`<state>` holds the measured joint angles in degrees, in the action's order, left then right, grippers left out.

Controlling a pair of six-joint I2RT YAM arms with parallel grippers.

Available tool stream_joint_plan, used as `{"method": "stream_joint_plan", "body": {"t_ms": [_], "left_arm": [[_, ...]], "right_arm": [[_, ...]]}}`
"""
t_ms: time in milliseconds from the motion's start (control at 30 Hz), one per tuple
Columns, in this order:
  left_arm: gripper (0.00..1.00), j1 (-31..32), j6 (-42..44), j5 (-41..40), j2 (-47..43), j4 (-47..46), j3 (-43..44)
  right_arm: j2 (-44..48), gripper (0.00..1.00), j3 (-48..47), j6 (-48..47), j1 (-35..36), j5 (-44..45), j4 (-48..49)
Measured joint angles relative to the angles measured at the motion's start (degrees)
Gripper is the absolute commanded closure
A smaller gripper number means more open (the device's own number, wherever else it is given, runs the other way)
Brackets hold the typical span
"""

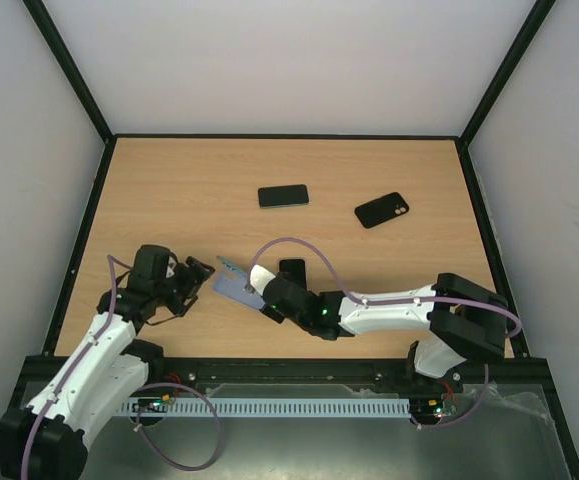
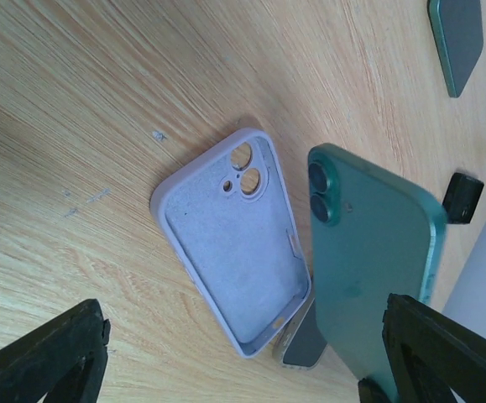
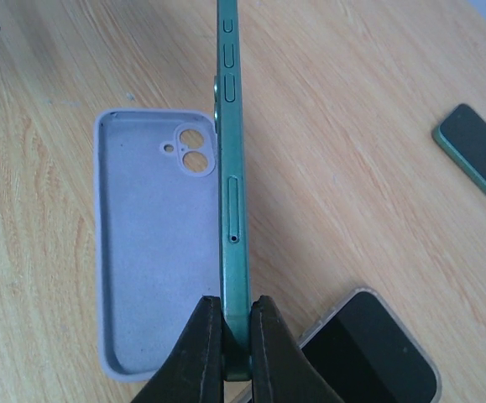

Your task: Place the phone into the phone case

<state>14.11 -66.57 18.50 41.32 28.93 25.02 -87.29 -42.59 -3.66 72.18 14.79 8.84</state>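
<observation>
The table (image 1: 169,190) was light wood-grain laminate, enclosed by plain white walls (image 1: 289,60). The lilac phone case (image 3: 146,252) lay on it, cavity upward. The right gripper (image 3: 236,336) was clamped on the green phone (image 3: 230,193), held edge-on just beside the case. The left gripper (image 1: 197,272) hung near the case, fingers wide apart.

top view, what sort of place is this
Probably a robot test cell rather than a home desk: a wooden table boxed in by white panels, a left arm and right arm bolted at its near edge.
</observation>
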Motion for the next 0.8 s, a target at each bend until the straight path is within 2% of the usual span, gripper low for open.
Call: {"method": "stream_joint_plan", "body": {"t_ms": [500, 800], "left_arm": [[0.14, -0.04, 0.24, 3.06, 1.77, -5.55, -2.47], [0.23, -0.04, -0.13, 3.34, 3.43, -8.48, -4.98]], "right_arm": [[-5.75, 0.95, 1.18, -5.6, 2.34, 2.54, 5.07], [-7.19, 0.84, 1.62, -6.78, 4.87, 9.86, 7.02]]}}
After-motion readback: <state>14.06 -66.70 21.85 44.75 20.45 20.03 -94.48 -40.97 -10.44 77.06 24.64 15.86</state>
